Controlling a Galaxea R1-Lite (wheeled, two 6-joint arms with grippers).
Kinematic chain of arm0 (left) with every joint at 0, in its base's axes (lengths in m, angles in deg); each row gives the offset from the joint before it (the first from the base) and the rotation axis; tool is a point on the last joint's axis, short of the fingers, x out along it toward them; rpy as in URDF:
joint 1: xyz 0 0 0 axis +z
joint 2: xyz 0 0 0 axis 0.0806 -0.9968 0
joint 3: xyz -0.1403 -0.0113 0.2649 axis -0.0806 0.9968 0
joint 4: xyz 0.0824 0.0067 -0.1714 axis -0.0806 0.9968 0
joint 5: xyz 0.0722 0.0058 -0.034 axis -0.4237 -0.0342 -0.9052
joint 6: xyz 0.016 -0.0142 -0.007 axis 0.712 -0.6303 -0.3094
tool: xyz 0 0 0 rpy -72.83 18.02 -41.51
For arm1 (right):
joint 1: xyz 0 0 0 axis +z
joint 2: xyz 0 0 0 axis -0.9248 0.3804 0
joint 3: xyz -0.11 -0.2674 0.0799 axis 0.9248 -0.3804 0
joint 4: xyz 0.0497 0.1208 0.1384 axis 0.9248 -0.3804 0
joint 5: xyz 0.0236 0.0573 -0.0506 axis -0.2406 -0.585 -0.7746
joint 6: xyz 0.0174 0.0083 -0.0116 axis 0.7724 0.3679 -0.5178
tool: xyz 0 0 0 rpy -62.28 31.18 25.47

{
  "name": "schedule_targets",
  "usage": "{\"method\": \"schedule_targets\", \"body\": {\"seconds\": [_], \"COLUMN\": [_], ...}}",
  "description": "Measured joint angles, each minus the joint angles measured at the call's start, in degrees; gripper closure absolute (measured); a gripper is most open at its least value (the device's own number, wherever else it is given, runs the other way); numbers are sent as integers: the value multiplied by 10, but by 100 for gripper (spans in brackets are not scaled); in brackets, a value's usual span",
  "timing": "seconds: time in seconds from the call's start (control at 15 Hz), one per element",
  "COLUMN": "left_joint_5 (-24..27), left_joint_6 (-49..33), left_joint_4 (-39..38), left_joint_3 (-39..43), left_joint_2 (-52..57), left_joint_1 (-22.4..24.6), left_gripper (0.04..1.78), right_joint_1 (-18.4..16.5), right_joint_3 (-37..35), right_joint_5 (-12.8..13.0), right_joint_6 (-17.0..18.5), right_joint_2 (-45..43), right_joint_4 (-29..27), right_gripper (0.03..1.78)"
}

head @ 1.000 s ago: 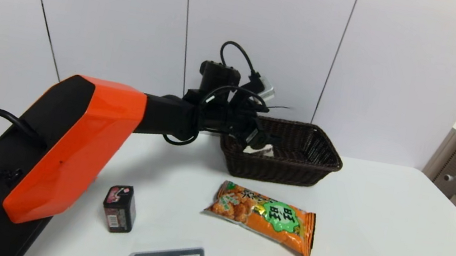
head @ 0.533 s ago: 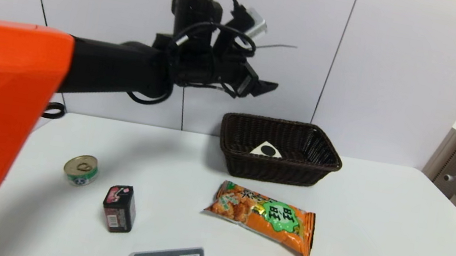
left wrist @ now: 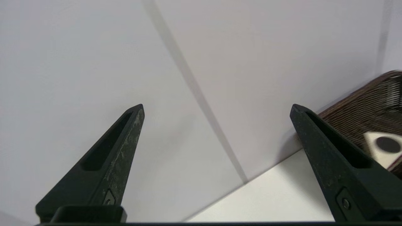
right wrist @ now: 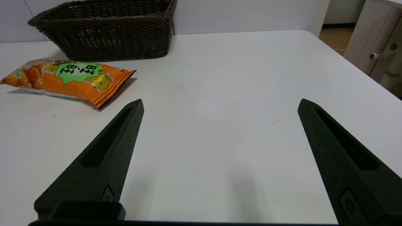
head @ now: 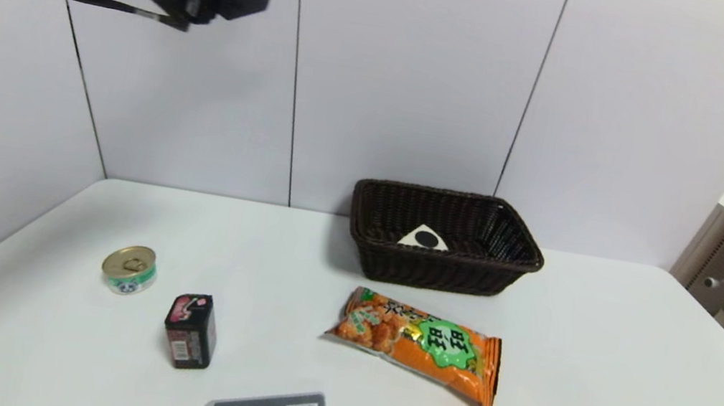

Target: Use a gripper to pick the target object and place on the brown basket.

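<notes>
High above the table's left side, the left gripper point(head: 249, 0) hangs level, fingers spread wide and empty. Inside the brown basket point(head: 516, 238) lies the cake wedge point(head: 424, 237), its black-dotted white base showing.

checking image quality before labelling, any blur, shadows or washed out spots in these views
Head view: the left gripper is slightly smeared; the brown basket throws a soft shadow on the table. Left wrist view: the target object and basket are soft, the fingers crisp. Right wrist view: sharp, faint finger shadows, the snack bag shows glare.
</notes>
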Motion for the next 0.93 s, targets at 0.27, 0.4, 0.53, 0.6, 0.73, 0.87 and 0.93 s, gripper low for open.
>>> {"method": "schedule_targets", "body": {"seconds": [0.27, 0.4, 0.53, 0.6, 0.73, 0.87, 0.93], "left_joint_5": [-25, -44, -64, -70, -78, -80, -81], "left_joint_6": [-52, -79, -96, -102, -110, -119, -121], "left_joint_4": [7, 8, 8, 9, 9, 9, 9], "left_joint_3": [214, 341, 468, 529, 629, 719, 758], "left_joint_2": [182, 280, 378, 429, 517, 604, 644], "left_joint_1": [100, 128, 145, 149, 155, 156, 156], "left_gripper": [13, 13, 13, 13, 13, 13, 13], "right_joint_1": [0, 0, 0, 0, 0, 0, 0], "right_joint_3": [0, 0, 0, 0, 0, 0, 0], "right_joint_5": [0, 0, 0, 0, 0, 0, 0], "right_joint_6": [0, 0, 0, 0, 0, 0, 0], "right_joint_2": [0, 0, 0, 0, 0, 0, 0], "right_joint_4": [0, 0, 0, 0, 0, 0, 0], "right_gripper": [12, 12, 12, 12, 12, 12, 12]}}
